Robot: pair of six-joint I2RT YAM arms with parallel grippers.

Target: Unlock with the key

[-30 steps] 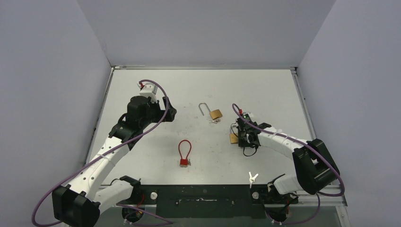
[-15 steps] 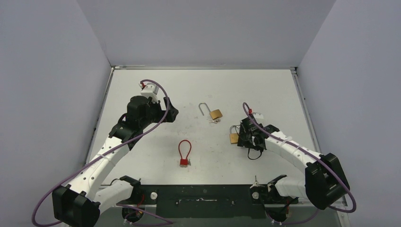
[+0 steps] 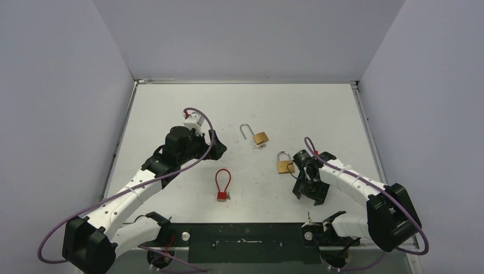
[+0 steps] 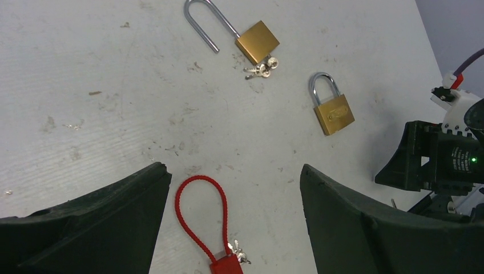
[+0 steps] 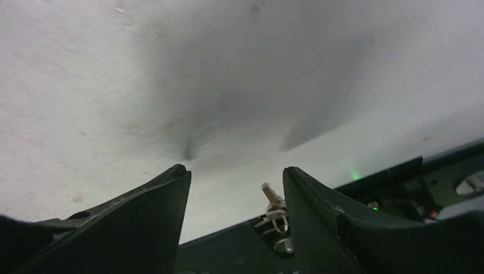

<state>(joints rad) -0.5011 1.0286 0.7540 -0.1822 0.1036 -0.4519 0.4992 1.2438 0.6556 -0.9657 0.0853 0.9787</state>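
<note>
A small key (image 3: 308, 216) on a ring sits at the near edge of the surface (image 3: 319, 108), on the right side. It is just beside the black rail (image 3: 245, 234) where the arms are bolted. In the right wrist view the key sticks up at a slant by that rail.

A little past the key is the right hand (image 3: 308, 193). It is low over the surface and points back at the near edge. Its two fingers (image 5: 154, 217) are spread apart with nothing between them, so it has let go and holds nothing. The key shows in the gap between them but they do not touch it.

Left of this hand, near the middle of the surface, lies a red cable lock (image 3: 222, 184). Its loop points to the far edge, and a tiny bunch of keys (image 4: 238, 255) sits at its body.

Just past the right hand lies a small brass padlock (image 3: 283, 164). It is flat with its bow shut, and it is near the hand but apart from it.

The left hand (image 3: 216, 147) hangs over the surface, left of the middle. Its fingers are wide apart and it holds nothing.

Farther still lies an open brass padlock (image 3: 258, 136) with its long bow swung out. More little keys (image 4: 261, 67) sit at its bottom end
</note>
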